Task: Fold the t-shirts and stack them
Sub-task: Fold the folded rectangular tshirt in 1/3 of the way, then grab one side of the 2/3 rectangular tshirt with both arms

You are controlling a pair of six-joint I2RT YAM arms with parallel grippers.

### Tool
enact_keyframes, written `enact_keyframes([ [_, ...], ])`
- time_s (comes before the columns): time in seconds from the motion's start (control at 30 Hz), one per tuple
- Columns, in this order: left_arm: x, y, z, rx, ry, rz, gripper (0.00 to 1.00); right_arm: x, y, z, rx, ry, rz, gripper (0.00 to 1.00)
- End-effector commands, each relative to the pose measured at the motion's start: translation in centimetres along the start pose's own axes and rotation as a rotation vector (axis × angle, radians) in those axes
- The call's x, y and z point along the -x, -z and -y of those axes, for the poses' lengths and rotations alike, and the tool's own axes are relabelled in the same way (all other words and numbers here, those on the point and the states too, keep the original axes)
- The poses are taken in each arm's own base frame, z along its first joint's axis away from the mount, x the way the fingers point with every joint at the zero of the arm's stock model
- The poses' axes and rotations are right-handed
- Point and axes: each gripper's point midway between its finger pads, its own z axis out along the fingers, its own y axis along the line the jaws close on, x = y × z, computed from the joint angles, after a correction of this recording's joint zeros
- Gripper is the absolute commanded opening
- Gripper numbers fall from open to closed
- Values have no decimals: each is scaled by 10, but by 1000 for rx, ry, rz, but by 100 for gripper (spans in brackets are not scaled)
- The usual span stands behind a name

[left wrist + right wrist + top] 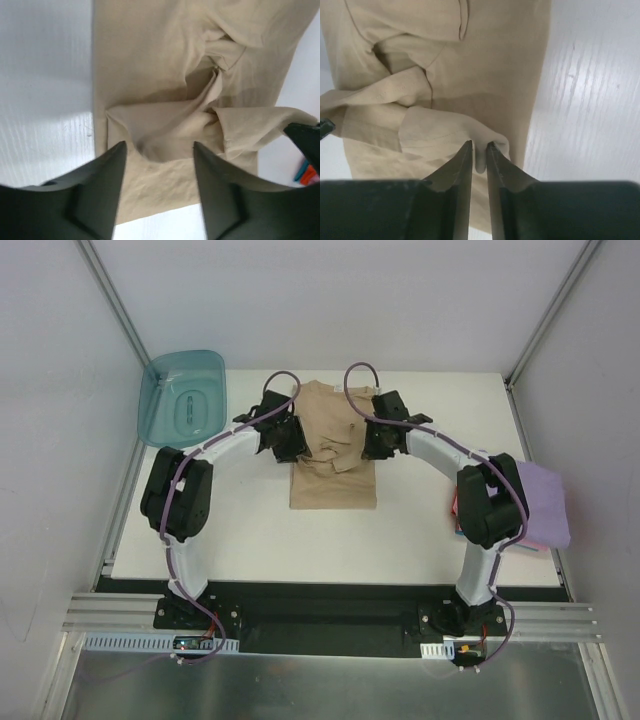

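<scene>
While tan t-shirt is mid-fold: it lies flat on the table, both sleeves pulled inward and bunched in a crumpled knot at its middle.
Left gripper: over the tan t-shirt's left edge, jaws well apart, nothing held; cloth just lies beneath.
Right gripper: at the tan t-shirt's right edge, jaws nearly closed, thin ridge of cloth pinched between the tips.
Lavender t-shirt: folded, well right of the tan t-shirt, on top of the pink t-shirt.
Risk 1: thin pinch slips, sleeve flops back outward.
Risk 2: one-sided pull from the right drags the tan t-shirt askew.
Risk 3: knot gets folded in, lumpy stack.
</scene>
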Motion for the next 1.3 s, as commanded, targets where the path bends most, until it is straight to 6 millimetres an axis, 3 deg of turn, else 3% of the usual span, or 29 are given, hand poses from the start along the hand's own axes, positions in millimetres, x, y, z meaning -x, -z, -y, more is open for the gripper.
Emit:
enact_keyframes([
  [0.0, 23, 5, -2, -7, -26, 47, 71, 21, 3, 4, -41, 37, -5, 56],
  [0.03, 24, 9, -1, -15, -24, 49, 80, 16, 7, 6, -53, 46, -35, 64],
  [0.07, 22, 13, -4, -15, -23, 46, 98, 15, 8, 7, -56, 47, -40, 69],
  [0.13, 28, 34, 1, -32, -37, 89, 99, 16, 20, 6, -46, 53, -17, 82],
  [0.17, 21, 37, -4, -24, -35, 84, 99, 7, 23, 10, -51, 49, -28, 86],
  [0.23, 21, 61, 2, -49, -39, 124, 99, 8, 40, 3, -7, 53, 15, 92],
  [0.27, 10, 64, -8, -34, -30, 113, 99, 5, 43, -1, 18, 55, 19, 96],
  [0.3, 10, 79, -4, -53, -26, 142, 99, -11, 42, -2, 38, 63, -9, 97],
  [0.37, -11, 83, -18, -41, -9, 126, 99, -17, 54, -21, 136, 84, -1, 100],
  [0.4, -13, 95, -17, -62, -1, 151, 99, -35, 52, -24, 148, 101, -32, 100],
  [0.47, -38, 93, -32, -52, 17, 117, 99, -43, 55, -29, 148, 112, -11, 100],
  [0.53, -50, 101, -34, -79, 36, 119, 99, -63, 52, -28, 135, 126, -17, 100],
  [0.57, -68, 96, -45, -64, 47, 85, 99, -64, 58, -30, 145, 117, 0, 99],
  [0.67, -89, 92, -51, -91, 75, 55, 99, -82, 62, -20, 117, 87, 2, 100],
  [0.83, -105, 72, -45, -132, 95, -20, 99, -93, 63, 11, 1, 31, 35, 97],
  [0.97, -98, 50, -41, -111, 107, -54, 99, -96, 56, 28, -40, -69, 22, 97],
  [1.07, -95, 32, -45, -71, 115, -72, 86, -99, 47, 28, -29, -127, -21, 98],
  [1.1, -98, 25, -48, -61, 117, -93, 75, -99, 42, 28, -36, -139, -33, 99],
  [1.17, -98, 20, -48, -50, 119, -100, 64, -102, 38, 26, -23, -163, -62, 97],
  [1.23, -103, 12, -53, -13, 111, -99, 54, -107, 32, 25, -18, -178, -94, 88],
  [1.27, -104, 10, -55, 1, 110, -97, 52, -108, 31, 27, -22, -185, -102, 78],
])
